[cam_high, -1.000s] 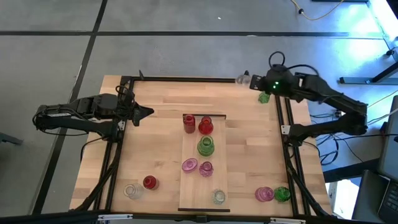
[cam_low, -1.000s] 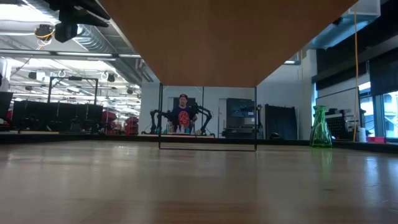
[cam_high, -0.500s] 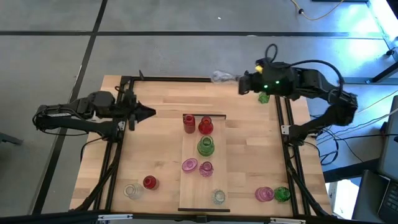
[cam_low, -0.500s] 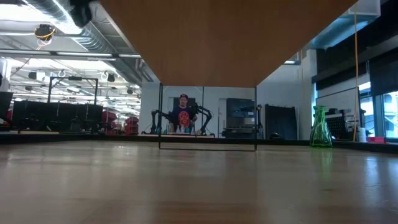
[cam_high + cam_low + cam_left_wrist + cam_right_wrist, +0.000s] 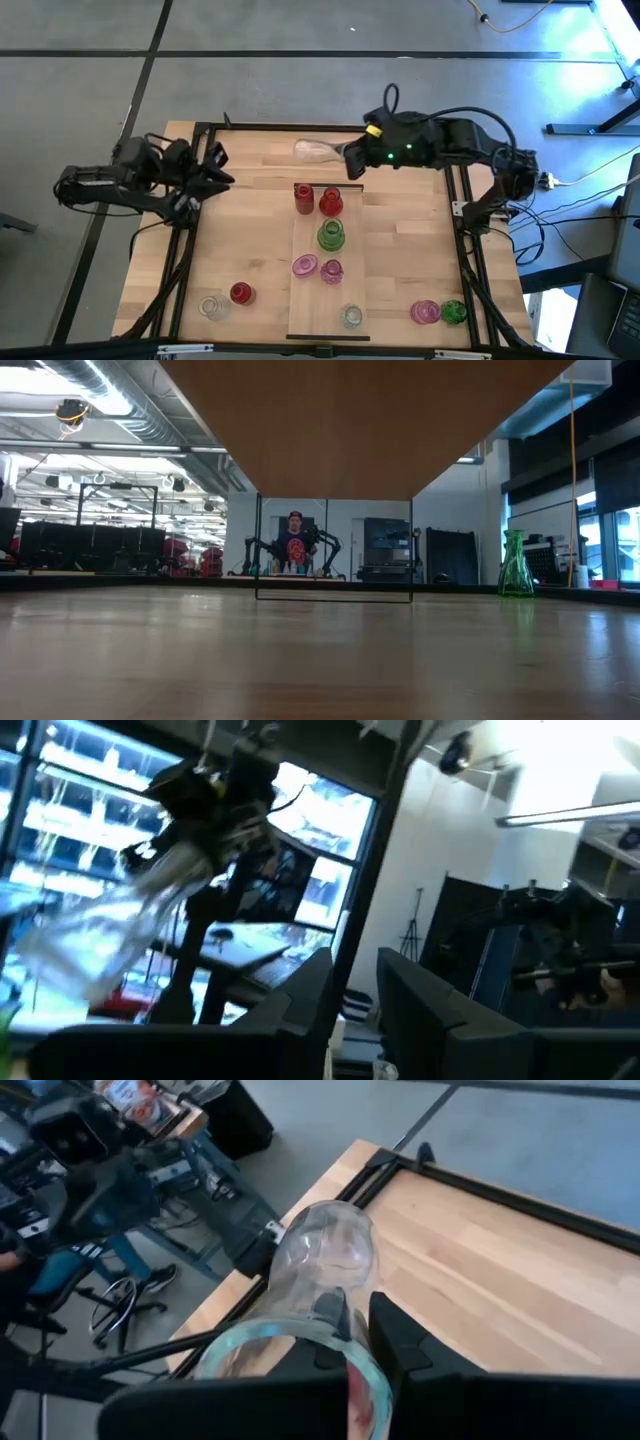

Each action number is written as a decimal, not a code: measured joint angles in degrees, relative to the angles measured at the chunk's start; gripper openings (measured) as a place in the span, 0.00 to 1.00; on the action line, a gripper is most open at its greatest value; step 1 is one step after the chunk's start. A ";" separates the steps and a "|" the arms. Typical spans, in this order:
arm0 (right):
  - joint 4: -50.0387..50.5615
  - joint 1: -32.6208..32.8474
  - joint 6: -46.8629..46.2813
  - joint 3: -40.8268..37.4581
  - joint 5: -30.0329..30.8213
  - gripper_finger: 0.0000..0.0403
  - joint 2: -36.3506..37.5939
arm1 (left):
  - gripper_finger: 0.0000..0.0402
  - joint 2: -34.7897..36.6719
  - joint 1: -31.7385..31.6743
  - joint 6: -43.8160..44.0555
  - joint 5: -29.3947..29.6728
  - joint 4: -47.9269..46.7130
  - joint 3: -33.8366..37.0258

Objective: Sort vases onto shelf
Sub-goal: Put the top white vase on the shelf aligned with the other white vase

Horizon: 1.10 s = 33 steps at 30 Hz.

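Note:
My right gripper (image 5: 348, 160) hangs over the table's far side, shut on a clear vase (image 5: 316, 151) that lies nearly level, belly toward the table's left. The pale shelf (image 5: 315, 300) lies mid-table and bears two red vases (image 5: 304, 196) (image 5: 331, 203), a green one (image 5: 331, 236), two pink ones (image 5: 305, 265) (image 5: 332, 271) and a clear one (image 5: 351, 316), all standing on their bases. My left gripper (image 5: 220, 168) stays at the left edge, tipped upward, with a narrow gap between its fingers and nothing in it. My right gripper holds the clear vase by the rim of its mouth (image 5: 290, 1338). One finger (image 5: 335, 1318) seems to be inside the mouth and the other (image 5: 405, 1342) outside. The fingers come from the table's right, slanting down. The vase juts out beyond them, lifted clear of the table.
On the tabletop stand a clear vase (image 5: 211, 307) and a red one (image 5: 240, 293) at the near left, and a pink one (image 5: 425, 312) and a green one (image 5: 454, 312) at the near right. Another green vase (image 5: 515, 565) stands at the far right. A black frame (image 5: 300, 127) borders the table.
My right gripper has carried the clear vase from the far right corner toward the table's left along the far edge, rising as it went. The vase stays clear of the table. My left gripper has tipped upward and rolled, drawing back a little toward the left edge.

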<state>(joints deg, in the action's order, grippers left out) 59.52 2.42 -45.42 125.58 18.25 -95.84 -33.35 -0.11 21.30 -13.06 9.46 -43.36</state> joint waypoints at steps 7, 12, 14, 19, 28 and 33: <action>-4.83 -0.17 -0.66 0.46 -0.93 0.00 -1.61 | 0.40 -7.82 5.03 -10.54 0.26 0.07 -5.94; -7.12 -0.17 -1.74 0.55 -1.36 0.00 -1.90 | 0.56 -15.21 7.72 -18.70 1.26 -0.63 -12.29; -6.57 -0.17 -2.20 0.53 -1.38 0.00 -1.99 | 0.60 -17.48 8.50 -22.58 3.20 -1.53 -15.30; -6.65 -0.16 -4.06 0.53 0.17 0.00 -2.03 | 0.64 -20.36 10.65 -36.39 17.91 -10.54 -22.71; -8.02 -0.20 -10.11 0.51 6.29 0.00 -3.75 | 0.65 -30.95 15.96 -51.94 45.41 -29.76 -34.66; -10.12 -0.13 -11.55 0.44 6.18 0.00 -5.90 | 0.65 -36.60 17.53 -55.53 57.16 -33.40 -38.69</action>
<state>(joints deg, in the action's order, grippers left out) 49.40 2.28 -56.97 126.02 24.43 -101.74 -69.94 17.42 -34.23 44.10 -23.94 -82.05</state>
